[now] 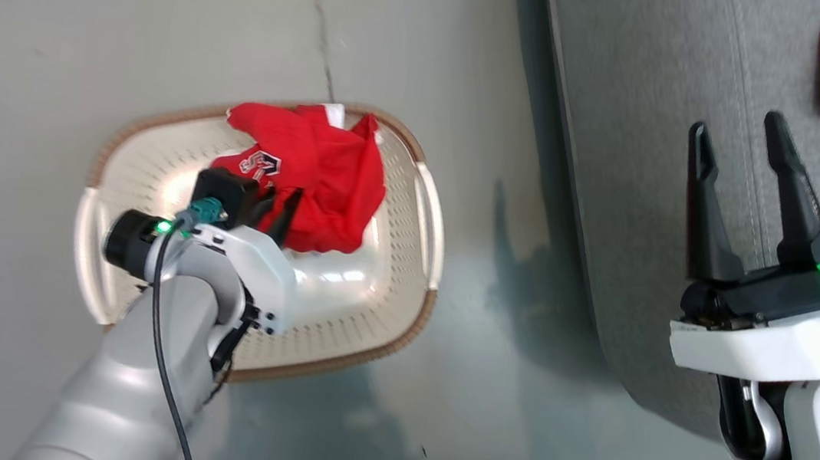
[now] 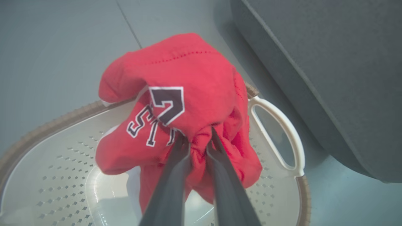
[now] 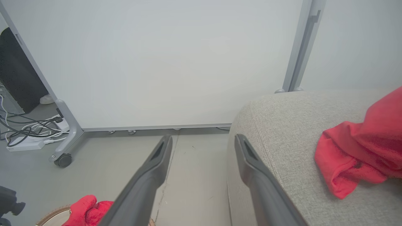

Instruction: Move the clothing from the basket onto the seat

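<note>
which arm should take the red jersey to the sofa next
Left. The left hand is shut on the red sports jersey over the cream plastic laundry basket; the right hand is open and empty over the grey fabric sofa.

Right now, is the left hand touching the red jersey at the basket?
Touching. The left wrist view shows it plainly: the left hand is shut on a bunched fold of the red jersey, with cloth pinched between its tips.

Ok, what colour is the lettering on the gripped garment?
Dark with white outlines, on red clothing; clearest in left wrist view.
</note>
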{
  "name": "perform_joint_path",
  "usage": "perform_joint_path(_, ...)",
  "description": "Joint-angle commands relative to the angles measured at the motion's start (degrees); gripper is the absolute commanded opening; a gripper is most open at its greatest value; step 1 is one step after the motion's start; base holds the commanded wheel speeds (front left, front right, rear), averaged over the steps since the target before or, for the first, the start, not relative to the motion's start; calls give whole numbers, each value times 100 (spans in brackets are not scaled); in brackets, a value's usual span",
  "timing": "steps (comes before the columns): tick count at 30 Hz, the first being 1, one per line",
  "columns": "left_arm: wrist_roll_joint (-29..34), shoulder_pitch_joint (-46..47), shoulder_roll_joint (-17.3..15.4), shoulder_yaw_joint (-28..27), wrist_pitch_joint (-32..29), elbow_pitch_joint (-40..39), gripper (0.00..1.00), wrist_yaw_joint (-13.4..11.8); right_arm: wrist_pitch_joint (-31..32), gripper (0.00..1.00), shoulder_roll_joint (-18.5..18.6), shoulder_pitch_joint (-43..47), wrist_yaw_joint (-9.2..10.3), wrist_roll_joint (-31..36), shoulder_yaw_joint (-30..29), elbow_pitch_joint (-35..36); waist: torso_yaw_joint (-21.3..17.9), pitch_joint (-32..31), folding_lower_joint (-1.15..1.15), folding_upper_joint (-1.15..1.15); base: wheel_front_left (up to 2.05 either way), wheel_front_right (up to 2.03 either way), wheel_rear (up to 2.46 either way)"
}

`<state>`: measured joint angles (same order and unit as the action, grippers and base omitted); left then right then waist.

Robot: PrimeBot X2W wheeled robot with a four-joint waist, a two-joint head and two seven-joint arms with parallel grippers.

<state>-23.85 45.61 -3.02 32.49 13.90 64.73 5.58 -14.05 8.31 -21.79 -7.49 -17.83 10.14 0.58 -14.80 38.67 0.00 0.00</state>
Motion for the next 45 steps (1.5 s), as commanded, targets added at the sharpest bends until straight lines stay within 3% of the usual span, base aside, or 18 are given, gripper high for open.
perform_joint_path(1,-68,-109,10,20,47,-128,0,36,60,100,40,93,-1,23,-37,-17,400,-537,0,0,0,0,0)
perform_joint_path(11,-171,-925,-44,-251,130,-2053,0,-127,466,100,-82,653,-1,154,-294,119,842,-1532,0,0,0,0,0)
perform_joint_path(21,20,-1715,-254,-719,132,-3922,0,-221,783,100,-179,1144,-1,233,-296,113,957,-2348,0,0,0,0,0)
perform_joint_path(34,-3,-2596,-575,-966,81,-5516,0,-470,1090,100,-266,1730,-1,201,-113,47,797,-3269,0,0,0,0,0)
perform_joint_path(45,-74,-3469,-878,-874,-327,-6579,0,-686,1301,100,-349,2232,-1,251,-90,147,744,-3860,0,0,0,0,0)
